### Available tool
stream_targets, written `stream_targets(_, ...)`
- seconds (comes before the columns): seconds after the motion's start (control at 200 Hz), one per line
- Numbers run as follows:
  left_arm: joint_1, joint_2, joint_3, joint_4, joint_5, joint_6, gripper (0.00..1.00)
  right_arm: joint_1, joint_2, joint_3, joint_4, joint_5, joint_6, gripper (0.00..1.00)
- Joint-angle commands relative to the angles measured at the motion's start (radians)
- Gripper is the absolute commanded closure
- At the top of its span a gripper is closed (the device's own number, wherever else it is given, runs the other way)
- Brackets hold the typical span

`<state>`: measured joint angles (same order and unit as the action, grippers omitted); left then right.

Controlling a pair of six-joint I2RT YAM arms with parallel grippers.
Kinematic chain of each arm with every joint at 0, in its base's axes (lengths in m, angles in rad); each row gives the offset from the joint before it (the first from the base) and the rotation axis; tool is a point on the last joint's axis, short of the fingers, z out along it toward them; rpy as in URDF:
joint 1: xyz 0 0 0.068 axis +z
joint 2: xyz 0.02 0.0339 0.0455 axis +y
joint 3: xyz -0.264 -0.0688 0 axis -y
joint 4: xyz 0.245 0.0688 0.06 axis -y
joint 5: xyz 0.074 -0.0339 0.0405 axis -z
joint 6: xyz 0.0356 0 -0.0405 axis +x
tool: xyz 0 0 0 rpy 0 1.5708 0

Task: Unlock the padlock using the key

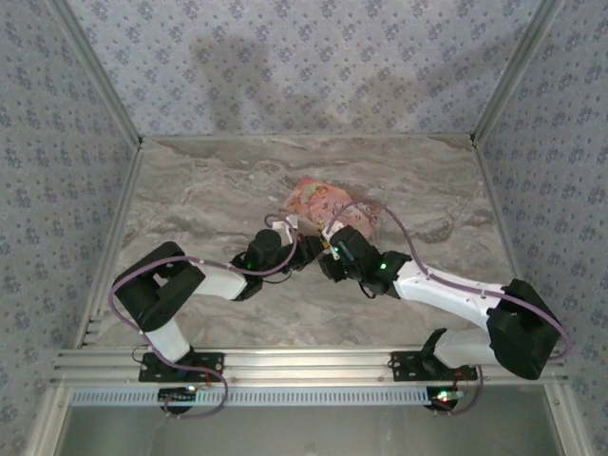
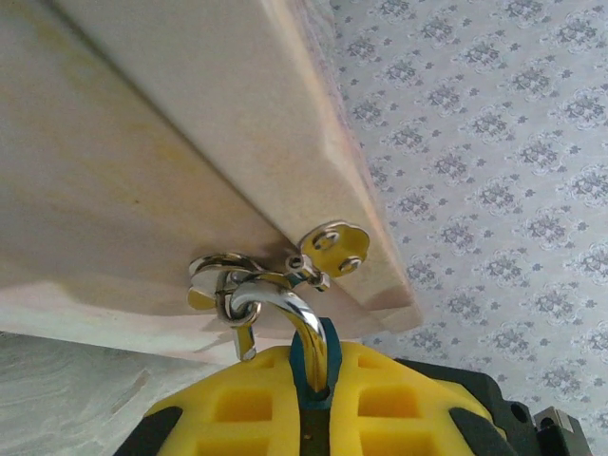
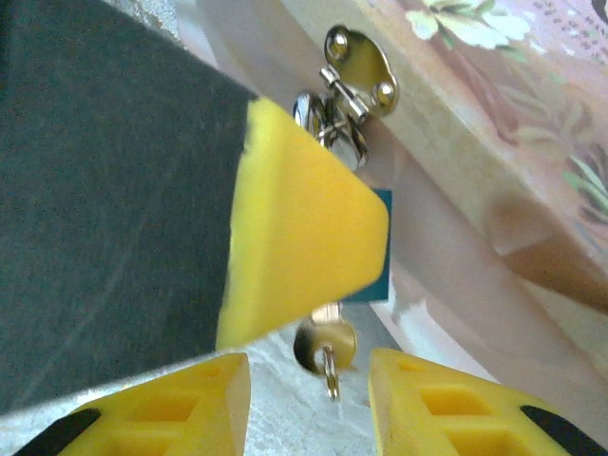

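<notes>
**Padlock** [image 2: 309,366]: small, blue-teal body with a silver shackle [image 2: 290,309]. It hangs at the near edge of the pink picture-printed box [image 1: 323,201]. The shackle is threaded through the ring of the box's silver hasp [image 2: 332,249]. Whether the shackle is latched cannot be told.

**Key** [image 3: 323,344]: a rounded metal head with a small ring dangling from it, sitting just below the padlock body. Its blade points up toward the lock, and the joint is hidden behind a left finger.

**Left fingers** [image 2: 237,408]: yellow pads on black backing, clenched on the padlock body, which shows as a teal strip between them.

**Right fingers** [image 3: 446,408]: yellow, released. They stand apart on either side of the key head and touch neither the key nor the lock.

**Desk** [image 1: 209,190]: grey marbled top. The box lies near its centre, and the left arm [image 1: 218,280] and right arm [image 1: 437,285] meet at the box's near edge.
</notes>
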<state>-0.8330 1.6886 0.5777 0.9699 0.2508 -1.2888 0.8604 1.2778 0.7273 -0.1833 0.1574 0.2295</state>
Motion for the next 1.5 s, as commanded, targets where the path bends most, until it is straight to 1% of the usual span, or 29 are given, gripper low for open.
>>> stream_targets(0.0, -0.005, -0.042, -0.020, 0.041, 0.008, 0.052, 0.99, -0.001, -0.052, -0.037, -0.007, -0.045, 0.041, 0.60)
stream_targets(0.18, -0.014, -0.062, -0.040, -0.063, -0.017, 0.123, 0.96, -0.006, -0.084, -0.098, 0.016, -0.060, 0.088, 0.60)
stream_targets(0.29, -0.021, -0.072, -0.051, -0.118, -0.034, 0.160, 0.96, -0.012, -0.077, -0.121, 0.035, -0.068, 0.113, 0.61)
stream_targets(0.35, -0.028, -0.081, -0.056, -0.155, -0.050, 0.181, 0.94, -0.016, -0.070, -0.135, 0.053, -0.076, 0.120, 0.61)
stream_targets(0.49, -0.041, -0.112, -0.062, -0.242, -0.088, 0.222, 0.83, -0.043, -0.051, -0.164, 0.088, -0.090, 0.150, 0.63)
stream_targets(0.575, -0.051, -0.144, -0.050, -0.339, -0.124, 0.264, 0.72, -0.070, -0.040, -0.172, 0.108, -0.097, 0.170, 0.65)
stream_targets(0.635, -0.057, -0.170, -0.043, -0.399, -0.149, 0.292, 0.70, -0.091, -0.029, -0.170, 0.112, -0.096, 0.177, 0.67)
stream_targets(0.79, -0.057, -0.252, -0.050, -0.466, -0.191, 0.329, 0.61, -0.143, -0.003, -0.149, 0.119, -0.075, 0.181, 0.69)
stream_targets(0.999, -0.055, -0.407, -0.053, -0.613, -0.278, 0.386, 0.53, -0.241, 0.052, -0.091, 0.137, -0.078, 0.154, 0.69)
stream_targets(1.244, -0.002, -0.522, -0.029, -0.774, -0.361, 0.446, 0.42, -0.302, 0.133, -0.019, 0.150, -0.099, 0.114, 0.69)
stream_targets(1.329, 0.011, -0.534, 0.010, -0.864, -0.425, 0.480, 0.40, -0.315, 0.154, 0.006, 0.147, -0.103, 0.104, 0.68)
stream_targets(1.379, 0.020, -0.539, 0.036, -0.920, -0.472, 0.482, 0.33, -0.317, 0.157, 0.015, 0.140, -0.110, 0.100, 0.67)
stream_targets(1.429, 0.032, -0.541, 0.058, -0.960, -0.507, 0.482, 0.31, -0.317, 0.148, 0.014, 0.131, -0.111, 0.098, 0.66)
stream_targets(1.464, 0.044, -0.539, 0.075, -0.990, -0.524, 0.479, 0.26, -0.315, 0.137, 0.010, 0.122, -0.114, 0.096, 0.64)
stream_targets(1.494, 0.056, -0.535, 0.088, -1.011, -0.531, 0.477, 0.25, -0.313, 0.123, 0.006, 0.114, -0.114, 0.097, 0.63)
